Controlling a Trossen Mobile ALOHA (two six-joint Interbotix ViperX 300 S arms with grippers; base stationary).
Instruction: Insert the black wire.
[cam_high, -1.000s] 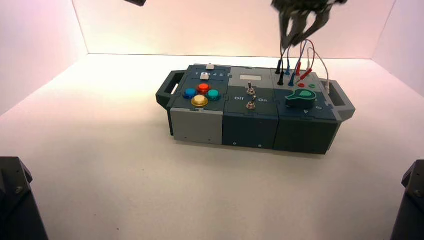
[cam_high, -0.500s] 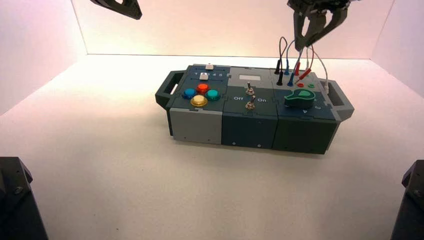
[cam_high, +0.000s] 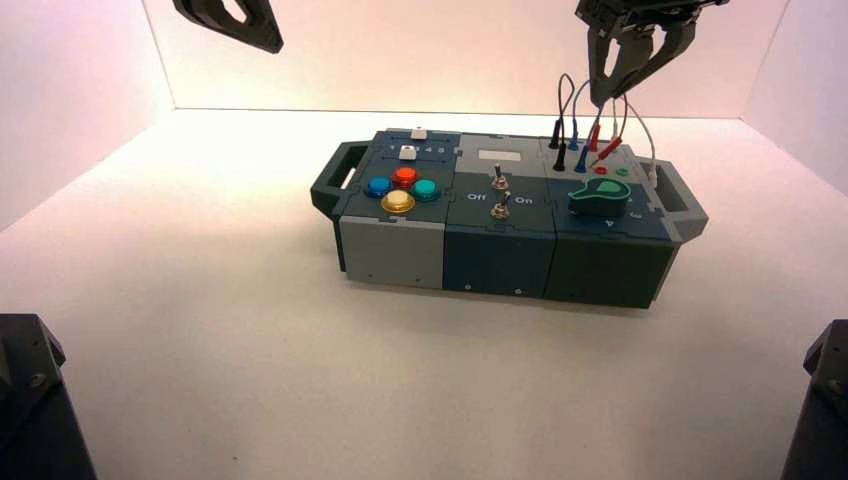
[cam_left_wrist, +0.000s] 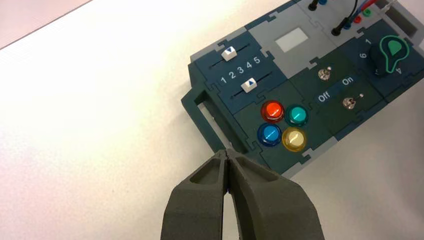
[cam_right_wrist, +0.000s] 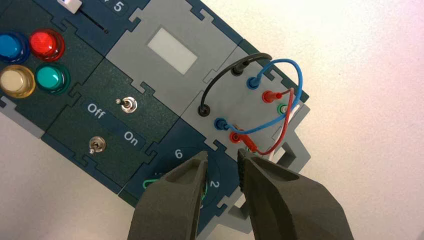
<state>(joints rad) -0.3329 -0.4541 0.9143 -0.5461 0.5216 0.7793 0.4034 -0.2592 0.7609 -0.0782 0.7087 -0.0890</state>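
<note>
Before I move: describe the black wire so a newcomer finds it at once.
On the box, go to the light grey panel beside the blank display. The black wire arches there between two black sockets, a plug in each, on the panel's display side. Its neighbours are blue and red, and the red one has a plug lying out of its socket.

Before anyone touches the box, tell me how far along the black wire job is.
Both ends of the black wire sit in the black sockets, so the plugging looks done. The right gripper hangs over the box's right end, open and empty. Perhaps only backing away is left. The left gripper waits, shut, by the left handle.
</note>
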